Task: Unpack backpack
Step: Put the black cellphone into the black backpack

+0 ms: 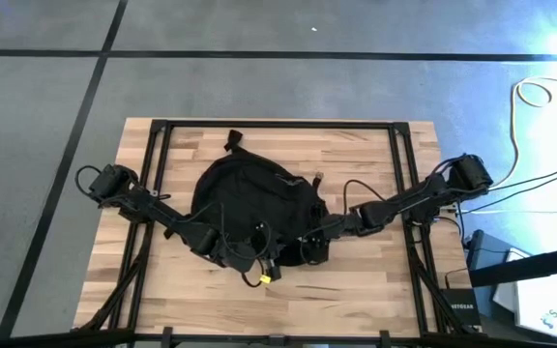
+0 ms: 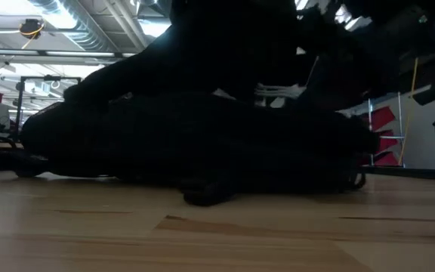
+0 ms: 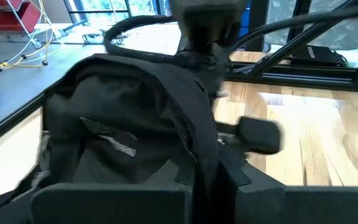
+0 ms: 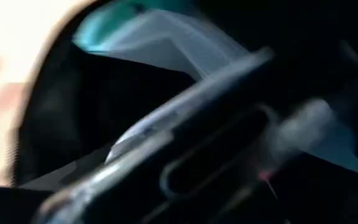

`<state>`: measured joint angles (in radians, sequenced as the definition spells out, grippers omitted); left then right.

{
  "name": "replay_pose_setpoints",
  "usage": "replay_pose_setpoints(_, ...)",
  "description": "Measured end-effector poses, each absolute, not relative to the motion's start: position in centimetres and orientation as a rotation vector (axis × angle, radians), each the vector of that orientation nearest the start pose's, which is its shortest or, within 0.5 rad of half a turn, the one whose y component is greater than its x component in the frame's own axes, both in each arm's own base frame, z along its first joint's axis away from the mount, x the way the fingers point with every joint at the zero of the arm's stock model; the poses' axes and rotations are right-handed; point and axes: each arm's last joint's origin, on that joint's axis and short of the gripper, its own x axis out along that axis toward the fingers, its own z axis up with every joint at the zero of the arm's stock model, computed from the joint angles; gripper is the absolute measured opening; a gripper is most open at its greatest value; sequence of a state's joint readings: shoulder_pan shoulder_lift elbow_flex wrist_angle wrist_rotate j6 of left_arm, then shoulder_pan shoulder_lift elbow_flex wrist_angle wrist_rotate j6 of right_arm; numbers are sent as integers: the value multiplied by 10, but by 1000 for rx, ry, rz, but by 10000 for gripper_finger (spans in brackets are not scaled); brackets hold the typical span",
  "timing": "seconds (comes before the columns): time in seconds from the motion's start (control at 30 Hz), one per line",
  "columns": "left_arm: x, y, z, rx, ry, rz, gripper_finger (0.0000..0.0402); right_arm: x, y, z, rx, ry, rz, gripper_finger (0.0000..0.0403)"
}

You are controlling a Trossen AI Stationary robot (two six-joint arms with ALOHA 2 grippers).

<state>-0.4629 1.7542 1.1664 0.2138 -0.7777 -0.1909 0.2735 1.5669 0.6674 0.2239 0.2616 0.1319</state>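
Observation:
The black backpack (image 1: 245,193) lies in the middle of the wooden table and fills the low view as a dark mound (image 2: 202,143). My left gripper (image 1: 259,259) is at the backpack's near side, shut on a raised band of its fabric (image 3: 185,106). My right gripper (image 1: 309,249) reaches in from the right at the pack's near right edge and stands open. It shows blurred in the left wrist view (image 3: 260,134). The right wrist view looks into the dark opening, where a translucent, teal-edged pouch (image 4: 154,37) shows inside. My left gripper pinches a raised band of black fabric (image 3: 205,174) at the backpack's near edge between its two shut fingers. The fingers come from the table's left, slanting a little down. The band stands lifted above the table while the body of the pack stays down.
Black frame rails (image 1: 158,174) (image 1: 399,164) run along the table's left and right sides. A small yellow tag (image 1: 264,279) lies just near of the pack. Bare wood (image 1: 346,300) stretches along the near edge, and more lies behind the pack (image 1: 337,145).

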Motion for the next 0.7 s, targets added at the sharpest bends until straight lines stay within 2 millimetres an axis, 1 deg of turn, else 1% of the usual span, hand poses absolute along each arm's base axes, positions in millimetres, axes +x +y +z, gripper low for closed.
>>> replay_pose_setpoints(0.2,356,-155,245,26,274,334,6,282,70,150,-32,688,-24,339)
replay_pose_setpoints(0.33,356,-155,245,25,273,334,6,278,67,149,-42,720,-100,339)
replay_pose_setpoints(0.43,356,-155,245,28,274,334,6,275,65,156,-54,709,-139,339)
replay_pose_setpoints(0.7,356,-155,245,28,276,329,6,258,59,186,-72,664,-200,340)
